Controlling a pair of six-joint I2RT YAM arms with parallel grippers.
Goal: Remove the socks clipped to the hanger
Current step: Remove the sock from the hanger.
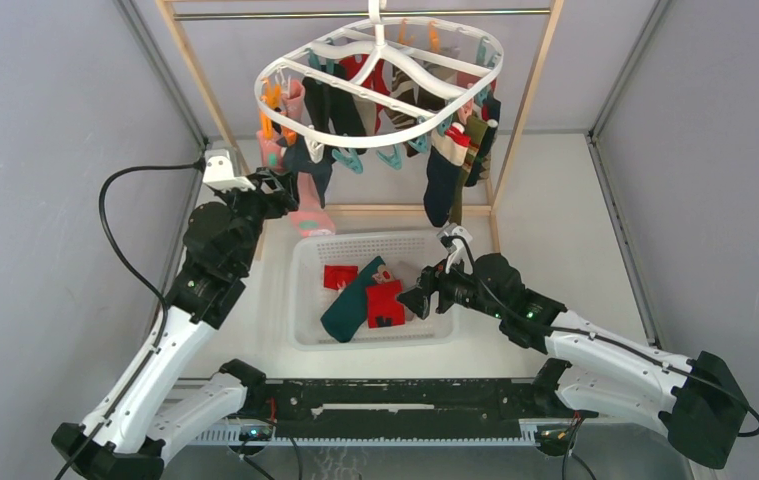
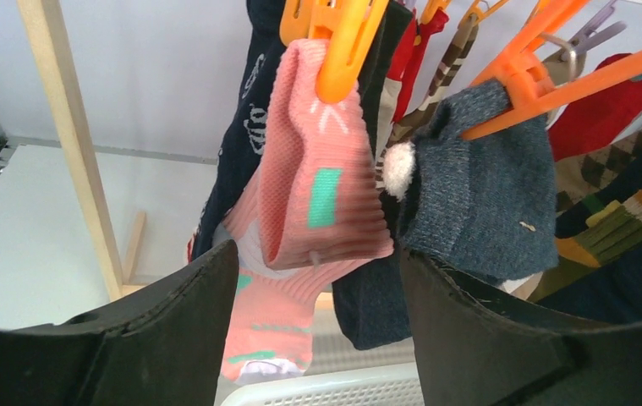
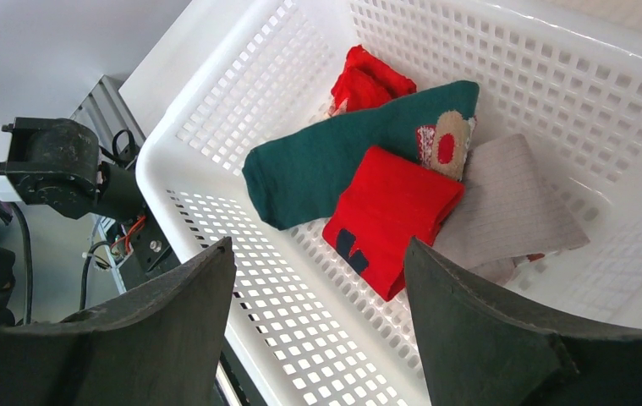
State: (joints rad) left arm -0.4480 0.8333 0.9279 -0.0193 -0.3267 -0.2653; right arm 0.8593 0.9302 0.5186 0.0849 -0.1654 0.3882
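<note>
The white oval hanger (image 1: 273, 73) hangs from the rack's top bar, with several socks (image 1: 445, 175) clipped under it. My left gripper (image 1: 280, 190) is open at the hanger's left side. In the left wrist view my left gripper (image 2: 317, 279) has the salmon pink sock (image 2: 317, 194) hanging between and just above its fingers from an orange clip (image 2: 338, 51). A grey-blue sock (image 2: 486, 194) hangs beside it on another orange clip (image 2: 545, 76). My right gripper (image 1: 417, 298) is open and empty over the basket's right side. Its wrist view (image 3: 317, 271) looks down on a red sock (image 3: 389, 211).
The white mesh basket (image 1: 305, 260) sits below the hanger and holds a dark teal sock (image 3: 334, 165), a grey sock (image 3: 512, 207) and another red sock (image 3: 368, 76). The wooden rack frame (image 1: 525, 110) stands around the hanger, with a post (image 2: 72, 144) left of my left gripper.
</note>
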